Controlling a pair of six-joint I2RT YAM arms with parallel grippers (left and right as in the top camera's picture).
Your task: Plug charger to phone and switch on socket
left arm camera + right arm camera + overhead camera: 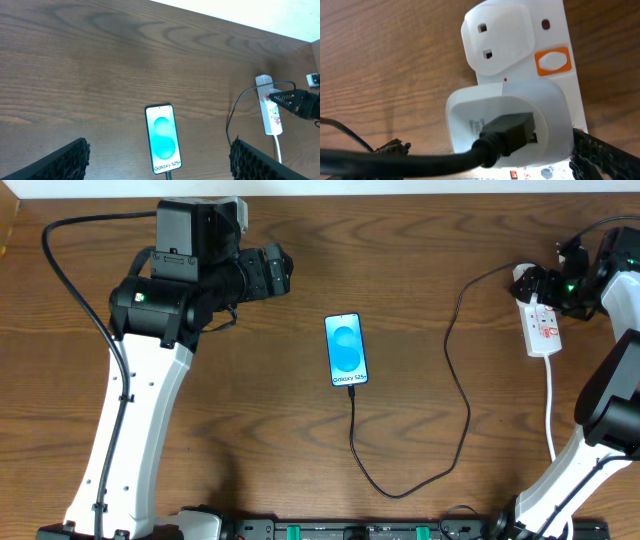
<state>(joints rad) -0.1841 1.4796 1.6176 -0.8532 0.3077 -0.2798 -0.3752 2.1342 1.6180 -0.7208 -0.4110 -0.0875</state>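
Observation:
The phone (346,349) lies flat mid-table with its blue screen lit, also seen in the left wrist view (162,145). The charger's black cable (462,395) meets the phone's bottom edge, loops toward the front and runs up to a white adapter (507,120) seated in the socket (541,328). An orange switch (552,61) sits on the strip beside a free outlet. My right gripper (490,160) is open and straddles the adapter, its fingers (600,155) low over the strip. My left gripper (157,165) is open, raised behind and left of the phone.
The socket's white cord (551,415) trails toward the front right, beside the right arm's base. The charger cable's loop lies on the wood between the phone and the right arm. The table's far edge shows in the left wrist view.

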